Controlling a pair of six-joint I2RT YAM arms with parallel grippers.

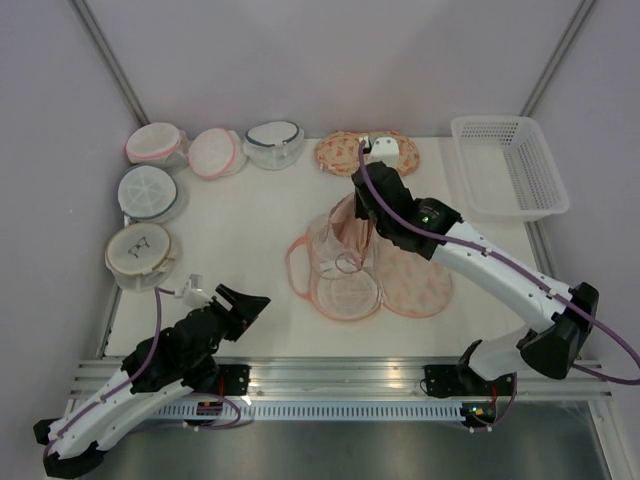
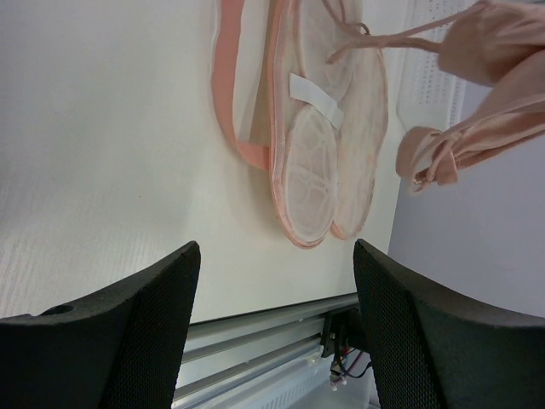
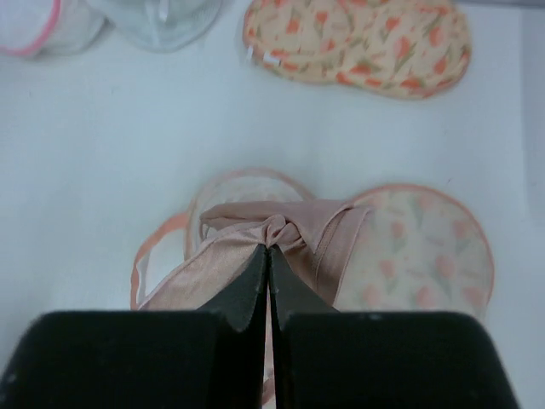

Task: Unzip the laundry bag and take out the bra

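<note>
The peach printed laundry bag (image 1: 420, 285) lies open at the table's middle, its white mesh rounds (image 1: 345, 295) showing. My right gripper (image 1: 365, 212) is shut on the pale pink bra (image 1: 340, 238) and holds it above the open bag, its thin straps dangling. In the right wrist view the closed fingertips (image 3: 269, 251) pinch a bunched fold of the bra (image 3: 306, 223) over the bag (image 3: 417, 251). My left gripper (image 1: 245, 303) is open and empty near the front edge, left of the bag. Its wrist view shows the bag (image 2: 315, 162) and the hanging bra (image 2: 494, 94).
A look-alike printed case (image 1: 340, 153) lies at the back, also seen in the right wrist view (image 3: 358, 38). Several round domed mesh bags (image 1: 150, 190) line the back left. A white basket (image 1: 510, 165) stands at the back right. The front rail (image 2: 255, 328) lies below the left gripper.
</note>
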